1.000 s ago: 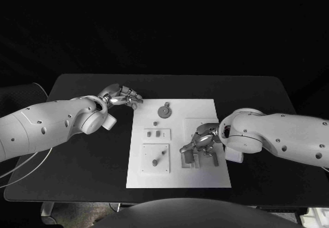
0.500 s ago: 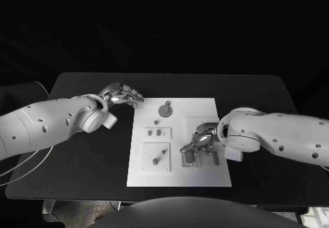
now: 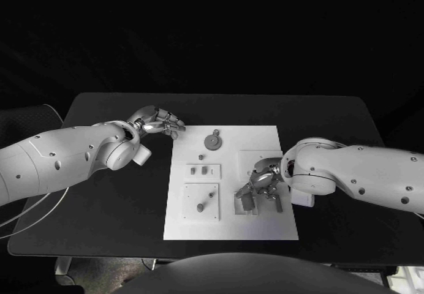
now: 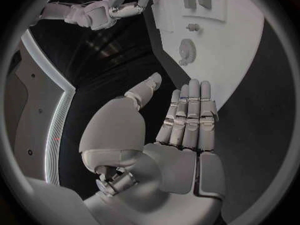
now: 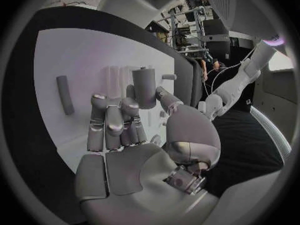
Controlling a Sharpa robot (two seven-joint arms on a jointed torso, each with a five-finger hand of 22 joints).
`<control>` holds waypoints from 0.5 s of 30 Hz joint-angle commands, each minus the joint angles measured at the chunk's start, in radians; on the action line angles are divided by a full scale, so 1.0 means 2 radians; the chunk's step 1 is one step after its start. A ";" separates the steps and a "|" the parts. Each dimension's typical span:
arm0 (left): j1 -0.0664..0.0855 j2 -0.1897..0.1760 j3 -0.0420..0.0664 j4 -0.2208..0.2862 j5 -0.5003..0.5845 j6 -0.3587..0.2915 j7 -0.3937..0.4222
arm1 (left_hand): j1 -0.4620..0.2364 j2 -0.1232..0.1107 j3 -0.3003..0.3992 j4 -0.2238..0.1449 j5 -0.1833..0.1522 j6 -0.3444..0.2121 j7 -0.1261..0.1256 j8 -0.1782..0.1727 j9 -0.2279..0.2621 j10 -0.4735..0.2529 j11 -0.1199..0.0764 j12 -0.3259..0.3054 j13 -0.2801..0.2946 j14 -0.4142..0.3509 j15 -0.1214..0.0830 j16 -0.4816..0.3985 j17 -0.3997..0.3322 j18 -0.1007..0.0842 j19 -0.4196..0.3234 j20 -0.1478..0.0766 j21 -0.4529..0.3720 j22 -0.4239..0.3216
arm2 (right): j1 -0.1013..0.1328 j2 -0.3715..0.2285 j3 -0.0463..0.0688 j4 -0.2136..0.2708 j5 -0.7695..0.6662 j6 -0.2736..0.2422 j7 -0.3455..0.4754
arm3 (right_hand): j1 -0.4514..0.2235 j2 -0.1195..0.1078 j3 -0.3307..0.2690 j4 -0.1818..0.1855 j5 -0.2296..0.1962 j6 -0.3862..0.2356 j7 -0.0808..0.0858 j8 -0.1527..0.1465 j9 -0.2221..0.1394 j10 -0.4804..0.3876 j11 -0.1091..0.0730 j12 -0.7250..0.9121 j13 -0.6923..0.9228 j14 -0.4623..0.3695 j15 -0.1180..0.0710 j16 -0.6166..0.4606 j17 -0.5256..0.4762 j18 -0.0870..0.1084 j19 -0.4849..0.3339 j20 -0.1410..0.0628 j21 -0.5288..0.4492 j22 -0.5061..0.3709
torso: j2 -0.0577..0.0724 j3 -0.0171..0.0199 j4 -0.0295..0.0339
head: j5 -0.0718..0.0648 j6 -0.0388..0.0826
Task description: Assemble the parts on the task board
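The white task board (image 3: 265,138) lies in the middle of the black table. On it are a grey gear (image 3: 213,143), a small block with two pegs (image 3: 203,172) and a square plate with pegs (image 3: 203,203). My right hand (image 3: 262,185) hovers over the board's right side above a slotted fixture (image 3: 252,209). Its fingers are curled, and they pinch a short grey cylindrical peg (image 5: 144,87) against the thumb. Another peg (image 5: 62,94) lies flat on the board. My left hand (image 3: 157,122) rests off the board's far left corner, fingers straight (image 4: 187,115) and holding nothing.
The black table (image 3: 106,202) reaches well beyond the board on both sides. In the left wrist view the gear (image 4: 186,50) and the board (image 4: 237,45) lie ahead of the fingers, with my right hand (image 4: 125,5) beyond them.
My right hand has shifted slightly over the slotted fixture and its fingers are as far open as before. The left hand has stayed put.
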 commanded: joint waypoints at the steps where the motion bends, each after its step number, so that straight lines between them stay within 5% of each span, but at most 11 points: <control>1: 0.000 0.001 0.000 0.001 0.002 0.007 0.002 | -0.003 0.000 0.000 0.004 -0.001 -0.004 0.001 0.001 -0.001 -0.003 -0.001 -0.003 -0.001 0.000 0.003 -0.003 0.001 0.008 -0.002 0.002 -0.002 0.001 | -0.003 0.000 0.000 0.000 -0.001 0.015 -0.004 | -0.007 0.000 0.061 -0.057 0.002 0.004 0.003 -0.001 0.001 -0.005 0.000 0.002 -0.001 -0.004 0.000 -0.002 -0.001 0.007 -0.003 0.001 0.001 0.008 | 0.000 -0.0004 0.0000 | 0.000 0.000; 15: 0.000 0.001 0.000 0.001 0.002 0.007 0.001 | -0.003 0.000 0.000 0.004 -0.001 -0.004 0.001 0.001 -0.001 -0.003 -0.001 -0.003 -0.001 0.000 0.003 -0.004 0.001 0.008 -0.002 0.002 -0.002 0.001 | -0.014 0.007 0.000 -0.009 -0.006 0.002 -0.005 | -0.020 -0.002 0.061 -0.047 0.001 0.003 0.003 -0.002 0.001 -0.007 0.000 0.003 -0.001 -0.006 0.000 -0.001 -0.002 0.007 -0.004 0.000 0.002 0.008 | 0.000 0.0000 0.0005 | -0.002 0.000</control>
